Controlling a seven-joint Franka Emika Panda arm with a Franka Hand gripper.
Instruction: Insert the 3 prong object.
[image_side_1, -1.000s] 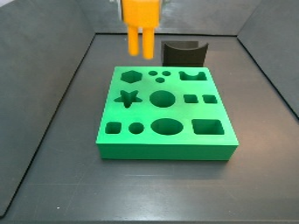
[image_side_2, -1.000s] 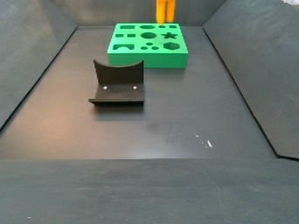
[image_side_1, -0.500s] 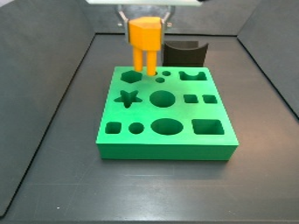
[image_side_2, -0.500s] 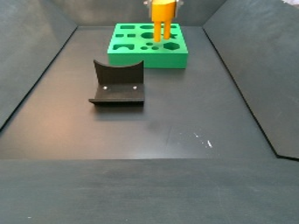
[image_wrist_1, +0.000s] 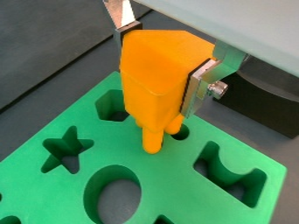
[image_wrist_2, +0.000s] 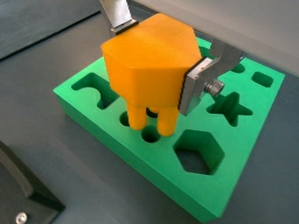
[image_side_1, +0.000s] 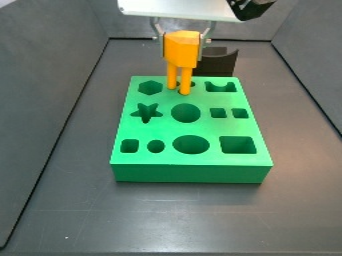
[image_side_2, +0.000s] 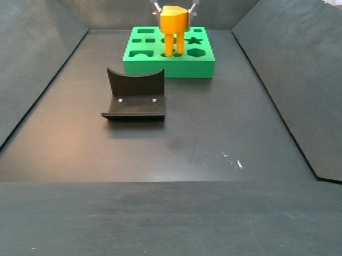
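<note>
We see the parallel-jaw gripper (image_wrist_1: 162, 54) directly above the flat bright green plastic board (image_side_1: 189, 165), its flat silver fingers (image_wrist_1: 205, 77) pinching the blocky upper body of the small bright orange plastic 3 prong object (image_wrist_1: 158, 74) from two opposite sides. In both wrist views the piece hangs upright with its thin prongs pointing down at the board, and the prong tips reach the rim of a small cluster of round holes (image_wrist_2: 153, 135) near one edge of the board; we cannot tell how deep they sit. In a side view the orange piece (image_side_1: 181, 55) stands over the far row of the board's cut-outs, its prongs meeting the board's top face, beside the hexagonal recess (image_side_1: 148, 88) and well away from the star-shaped recess (image_side_1: 147, 113) and the square recess (image_side_1: 238, 146) toward the near edge. Just beyond the board's far edge in that view we see the dark fixture (image_side_1: 214, 57). In a side view from the opposite end, the fixture (image_side_2: 134, 96) stands on the dark floor (image_side_2: 187, 150) nearer the camera than the board (image_side_2: 167, 63), apart from it, and the orange piece (image_side_2: 174, 27) rises from the board's top.
</note>
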